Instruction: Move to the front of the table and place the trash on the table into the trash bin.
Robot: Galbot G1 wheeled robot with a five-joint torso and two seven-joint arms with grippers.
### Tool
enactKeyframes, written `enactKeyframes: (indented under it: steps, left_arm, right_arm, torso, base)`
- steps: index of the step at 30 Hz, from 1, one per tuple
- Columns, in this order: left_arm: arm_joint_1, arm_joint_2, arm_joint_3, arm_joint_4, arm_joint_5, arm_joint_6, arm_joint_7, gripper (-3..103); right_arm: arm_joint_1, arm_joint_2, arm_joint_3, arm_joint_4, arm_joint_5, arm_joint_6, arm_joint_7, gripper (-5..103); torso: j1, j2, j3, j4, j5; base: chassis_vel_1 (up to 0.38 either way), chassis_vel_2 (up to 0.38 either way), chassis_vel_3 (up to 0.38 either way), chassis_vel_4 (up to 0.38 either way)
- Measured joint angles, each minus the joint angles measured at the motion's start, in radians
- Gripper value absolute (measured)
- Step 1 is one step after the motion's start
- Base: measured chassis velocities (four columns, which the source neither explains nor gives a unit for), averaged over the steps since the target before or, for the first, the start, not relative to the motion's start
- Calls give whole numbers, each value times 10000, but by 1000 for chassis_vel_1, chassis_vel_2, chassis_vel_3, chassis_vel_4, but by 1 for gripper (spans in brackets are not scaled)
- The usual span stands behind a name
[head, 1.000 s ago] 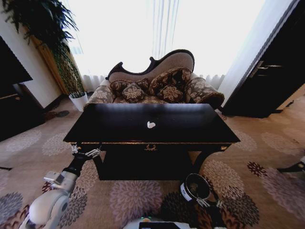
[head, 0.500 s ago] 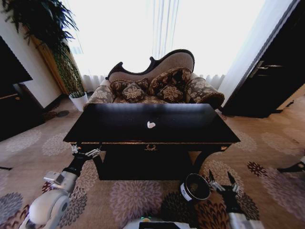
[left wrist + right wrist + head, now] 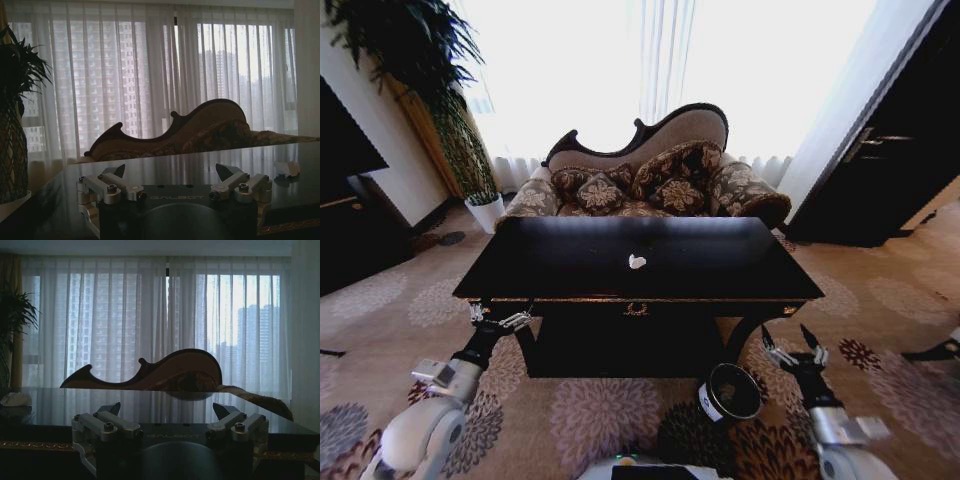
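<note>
Lying mid-table (image 3: 720,262), trash (image 3: 637,262) well apart from right pincer (image 3: 796,346).

1. You have a glossy black table (image 3: 720,262) with thin gold trim along its front rail.
2. The trash (image 3: 637,262) on the table is a white wad.
3. Below the table's front right corner, the trash bin (image 3: 728,394) is black with a white label.
4. Behind the table, the sofa (image 3: 650,180) shows brown floral-patterned cushions and a dark curved frame.
5. Under the table, the carpet (image 3: 600,410) is beige with dark purple flower medallions.
6. Behind the sofa, your curtains (image 3: 660,60) are sheer white.
</note>
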Motion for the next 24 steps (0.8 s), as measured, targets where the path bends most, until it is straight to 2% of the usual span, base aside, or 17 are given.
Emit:
enactKeyframes:
  steps: [2,4,5,7,9,10,16,17,18,24]
  left_arm:
    - [0,0,0,0,0,0,0,100]
    - [0,0,0,0,0,0,0,100]
    - [0,0,0,0,0,0,0,100]
    - [0,0,0,0,0,0,0,100]
    - [0,1,0,0,0,0,0,100]
    - [0,0,0,0,0,0,0,100]
    - [0,0,0,0,0,0,0,100]
    - [0,1,0,0,0,0,0,100]
    - [0,0,0,0,0,0,0,100]
    - [0,0,0,0,0,0,0,100]
  right_arm:
    - [237,-418,-157,236,28,-470,183,100]
    - [308,-580,-205,305,51,-617,235,100]
    - [546,-1123,-323,479,120,-1046,355,100]
    - [883,-1747,-465,637,254,-1470,390,100]
    - [983,-1928,-505,691,305,-1615,389,100]
    - [1228,-2348,-607,835,458,-2059,388,100]
    - [1562,-2848,-814,1005,892,-2682,390,100]
    - [1843,-3254,-1044,1163,1619,-3338,544,100]
    - [2408,-4218,-1542,1329,3045,-4486,1133,100]
    - [3067,-5198,-2445,1151,3299,-4942,1463,100]
  torso:
    - [0,0,0,1,0]
    - [0,-1,0,0,1]
    - [0,0,0,0,-1]
    - [0,0,1,2,-1]
    - [1,-1,1,2,1]
    - [2,0,1,2,-2]
    - [3,-1,1,1,0]
    - [2,-1,1,2,-1]
    - [2,-1,1,0,0]
    - [2,-1,1,1,-1]
  base:
    - [0,0,0,0]
    - [0,0,0,0]
    - [0,0,0,0]
    - [0,0,0,0]
    - [0,0,0,0]
    - [0,0,0,0]
    - [0,0,0,0]
    - [0,0,0,0]
    - [0,0,0,0]
    - [0,0,0,0]
